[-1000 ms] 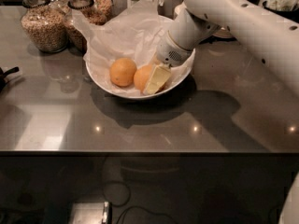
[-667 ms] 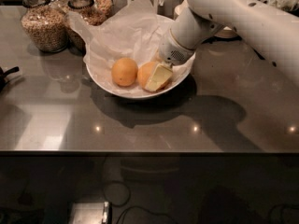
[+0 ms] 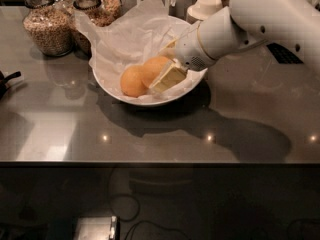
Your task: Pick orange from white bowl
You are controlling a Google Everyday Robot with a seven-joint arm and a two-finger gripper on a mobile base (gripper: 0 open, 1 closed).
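The white bowl [image 3: 125, 97], lined with crumpled white paper, stands at the table's middle back. Two oranges lie in it, touching. The deeper-orange orange [image 3: 154, 68] is the right one. The yellower orange [image 3: 132, 81] is to its left. My gripper [image 3: 160, 67] reaches into the bowl from the right and straddles the deeper orange. Its cream near finger [image 3: 169, 77] presses on the orange's front right side. The far finger is mostly hidden behind the orange. The gripper appears shut on that orange.
Two glass jars of grains [image 3: 49, 28] [image 3: 95, 11] stand at the back left, close to the bowl's paper. Small stacked cream bowls [image 3: 206, 6] sit behind my arm. A dark object [image 3: 6, 81] lies at the left edge. The table's front edge runs along the lower middle.
My gripper has moved a little farther back in the bowl. The deeper orange has shifted up and back with it and now touches the yellower orange. The arm has swung higher across the right.
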